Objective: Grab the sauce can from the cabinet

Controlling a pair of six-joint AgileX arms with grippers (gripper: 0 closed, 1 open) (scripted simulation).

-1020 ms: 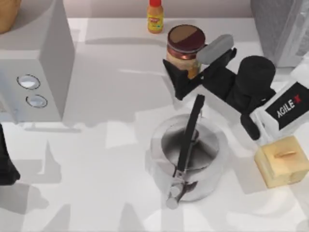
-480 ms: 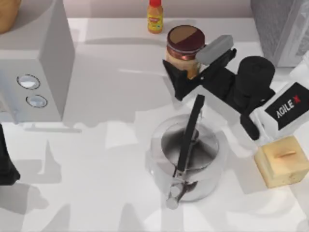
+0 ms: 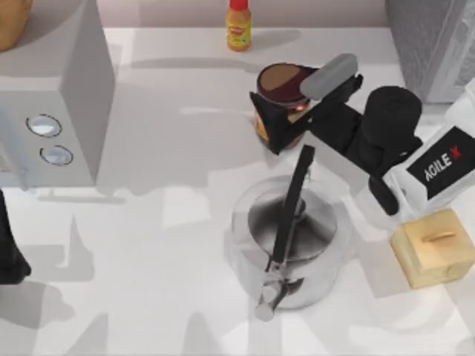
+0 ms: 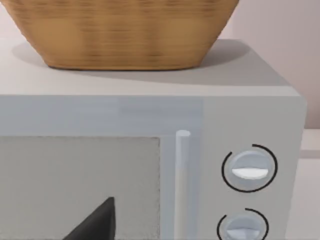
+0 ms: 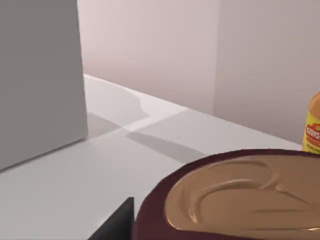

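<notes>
My right gripper (image 3: 286,119) clamps the can (image 3: 280,80) behind the pot (image 3: 289,241); left gripper's state unclear.

Setting: rendered kitchen countertop. Evidence: white surface (image 3: 148,282); microwave (image 3: 52,111) with two round dials at the left edge, a woven basket (image 4: 125,30) on its top; steel pot (image 3: 289,237) with a long dark handle near the front edge; yellow bottle (image 3: 238,26) with red cap at the back edge; wooden block (image 3: 434,248) at the right edge.
</notes>
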